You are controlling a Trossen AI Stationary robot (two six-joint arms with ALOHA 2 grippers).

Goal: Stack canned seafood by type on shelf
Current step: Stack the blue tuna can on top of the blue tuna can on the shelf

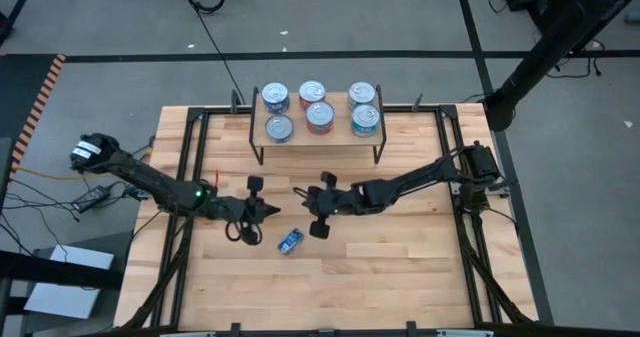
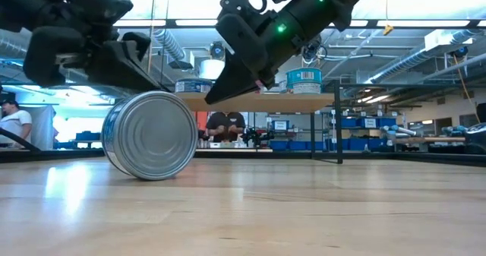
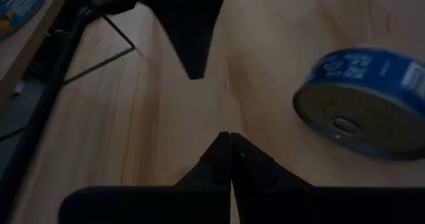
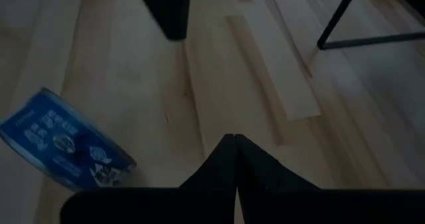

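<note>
Left gripper (image 1: pixel 277 210), fingers pressed together and empty, poised low over mid-bench, tip aimed toward the right gripper (image 1: pixel 297 191), likewise closed on nothing, the two tips near each other but apart. Just in front of both, toward the near edge, a lone blue-labelled tin (image 1: pixel 290 241) lying on its side on the bench (image 1: pixel 400 267), touched by neither gripper; seen at bench height as a silver disc (image 2: pixel 149 135) resting on its rim. Behind the grippers, at the far edge, the shelf (image 1: pixel 340 129) with light plank top and thin black legs, carrying six upright tins in two rows: blue (image 1: pixel 275 97) and blue (image 1: pixel 279 127) on the left, red (image 1: pixel 312 93) and red (image 1: pixel 319 116) in the middle, teal (image 1: pixel 362 94) and teal (image 1: pixel 365 120) on the right. Whether any of these stand on further tins, impossible to tell. Beyond the bench, in the low view, people (image 2: pixel 225 124) at work in the room and another person (image 2: pixel 14 121) at the far left.
</note>
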